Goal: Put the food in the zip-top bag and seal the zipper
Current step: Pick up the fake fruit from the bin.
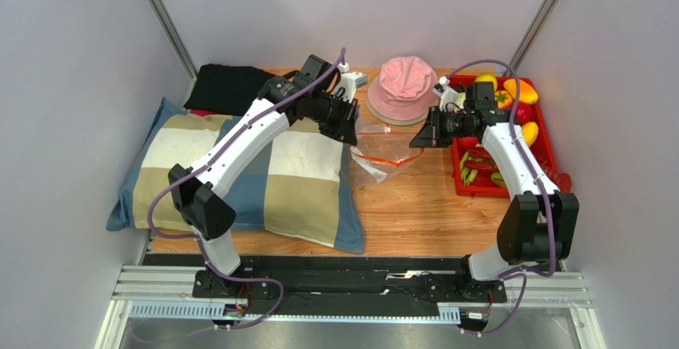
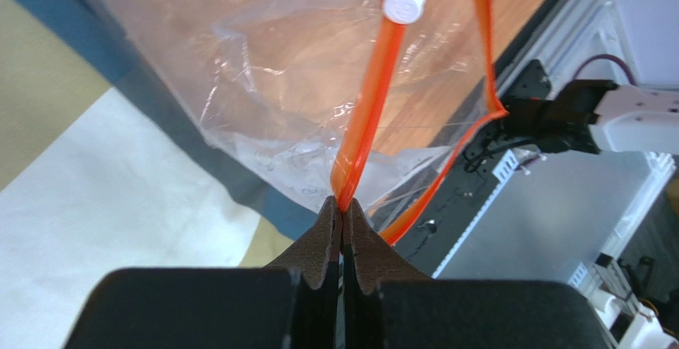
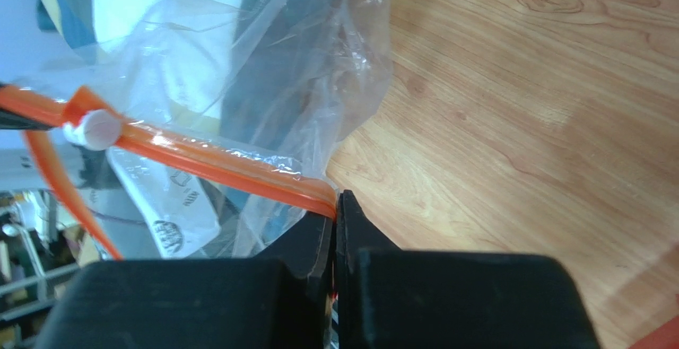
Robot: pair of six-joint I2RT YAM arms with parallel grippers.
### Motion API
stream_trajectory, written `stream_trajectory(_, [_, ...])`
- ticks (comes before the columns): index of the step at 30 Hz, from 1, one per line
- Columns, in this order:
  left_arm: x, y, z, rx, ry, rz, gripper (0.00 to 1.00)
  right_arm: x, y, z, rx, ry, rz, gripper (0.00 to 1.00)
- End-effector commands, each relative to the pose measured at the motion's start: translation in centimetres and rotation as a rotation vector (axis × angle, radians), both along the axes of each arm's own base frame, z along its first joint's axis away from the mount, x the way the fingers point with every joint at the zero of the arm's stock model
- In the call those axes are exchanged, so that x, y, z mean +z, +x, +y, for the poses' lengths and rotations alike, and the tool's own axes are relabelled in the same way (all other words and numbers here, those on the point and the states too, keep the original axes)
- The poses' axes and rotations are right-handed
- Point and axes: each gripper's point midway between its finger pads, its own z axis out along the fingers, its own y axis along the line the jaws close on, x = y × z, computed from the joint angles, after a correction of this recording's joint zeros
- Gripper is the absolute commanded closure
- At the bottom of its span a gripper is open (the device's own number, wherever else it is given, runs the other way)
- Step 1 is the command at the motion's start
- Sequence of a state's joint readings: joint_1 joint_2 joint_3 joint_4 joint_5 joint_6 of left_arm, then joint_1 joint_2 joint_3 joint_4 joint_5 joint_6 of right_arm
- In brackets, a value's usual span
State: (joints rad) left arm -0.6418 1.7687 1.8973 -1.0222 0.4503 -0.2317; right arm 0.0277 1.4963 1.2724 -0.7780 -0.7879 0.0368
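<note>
The clear zip-top bag (image 1: pixel 381 152) hangs between my two grippers above the wooden table, its mouth spread open. My left gripper (image 2: pixel 343 206) is shut on one end of the orange-red zipper (image 2: pixel 370 118), below the white slider (image 2: pixel 404 4). My right gripper (image 3: pixel 336 202) is shut on the zipper's (image 3: pixel 207 154) other end, and the bag's film (image 3: pixel 263 62) bulges to its left. From above, the left gripper (image 1: pixel 351 136) and right gripper (image 1: pixel 415 140) face each other across the bag. The food (image 1: pixel 522 90), yellow, red and green pieces, lies in the red tray.
The red tray (image 1: pixel 550 152) stands at the right edge of the table behind my right arm. A pink hat (image 1: pixel 402 86) sits just behind the bag. A checked pillow (image 1: pixel 255 174) covers the left side, with a black cloth (image 1: pixel 227 86) behind it.
</note>
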Motion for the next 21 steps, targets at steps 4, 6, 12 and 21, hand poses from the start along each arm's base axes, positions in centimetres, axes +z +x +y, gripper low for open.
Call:
stream_trajectory(4, [-1.0,1.3,-3.3,-0.001,-0.048,0.102,1.00,-2.7,1.6,-1.3,0.149,-0.145,-0.008,0.80])
stream_trajectory(6, [-2.6,2.3,-4.2,0.018,-0.037,0.141,1.00,-2.2,1.9,-1.4,0.153,-0.157,-0.018,0.67])
stream_trajectory(12, [-5.3,4.1,-4.8,0.120,0.012,0.194,1.00,-0.3,2.6,-2.9,0.096,-0.209,-0.063,0.39])
stream_trajectory(21, [-6.4,5.8,-6.2,0.155,-0.016,0.193,1.00,3.5,4.0,-10.0,-0.100,-0.276,-0.080,0.29])
